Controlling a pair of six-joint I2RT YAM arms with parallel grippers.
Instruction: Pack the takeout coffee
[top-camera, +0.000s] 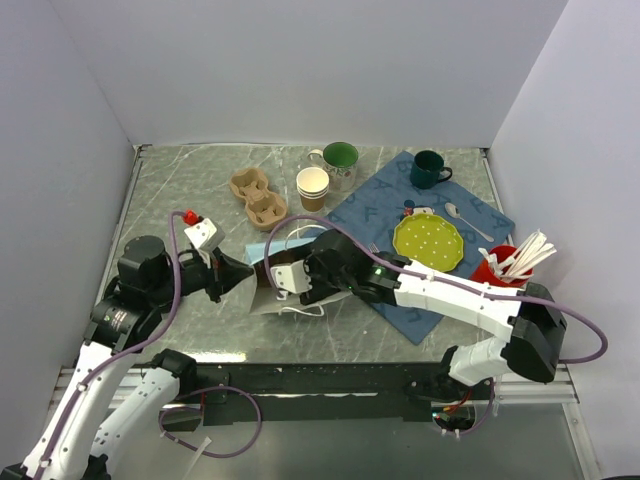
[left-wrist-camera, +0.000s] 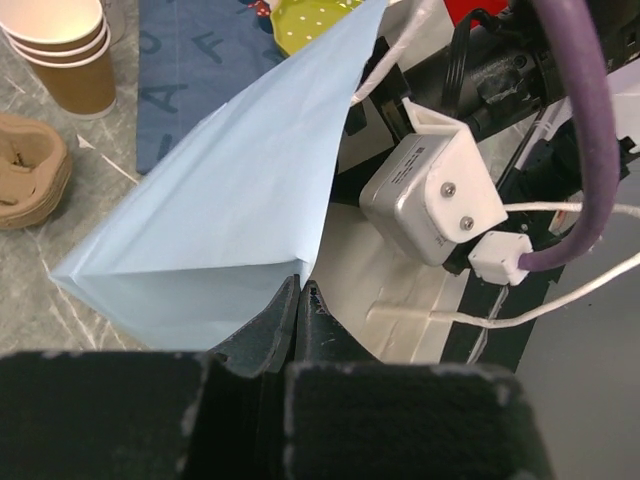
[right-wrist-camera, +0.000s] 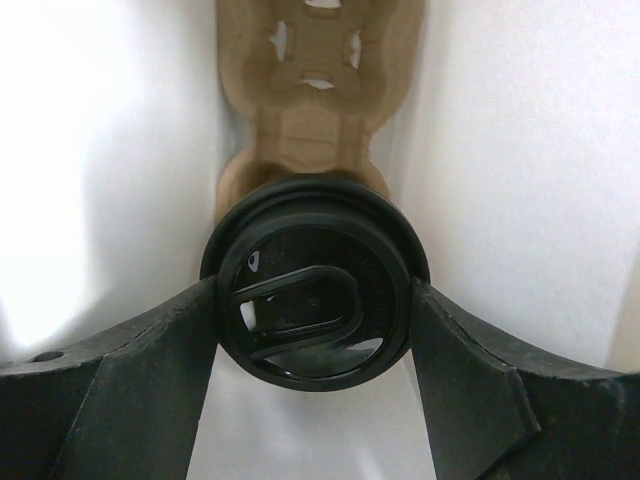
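The left gripper (left-wrist-camera: 300, 292) was held high, fingers pinched together on the edge of the paper bag (left-wrist-camera: 230, 200). The right gripper (right-wrist-camera: 315, 292) was deep inside the bag, fingers clamped on the takeout coffee (right-wrist-camera: 310, 325). A brown cup tray (right-wrist-camera: 315, 110) lay just behind it. The blue cloth (left-wrist-camera: 200, 60) nearby showed A and F.

I see the grey marbled table (top-camera: 190, 180) carrying a blue cloth (top-camera: 380, 205) on the right, a brown pulp cup carrier (top-camera: 258, 197), a stack of paper cups (top-camera: 312, 187), a green mug (top-camera: 340, 160) behind the stack, and a pale blue paper bag (top-camera: 258, 250) standing upright near the front.
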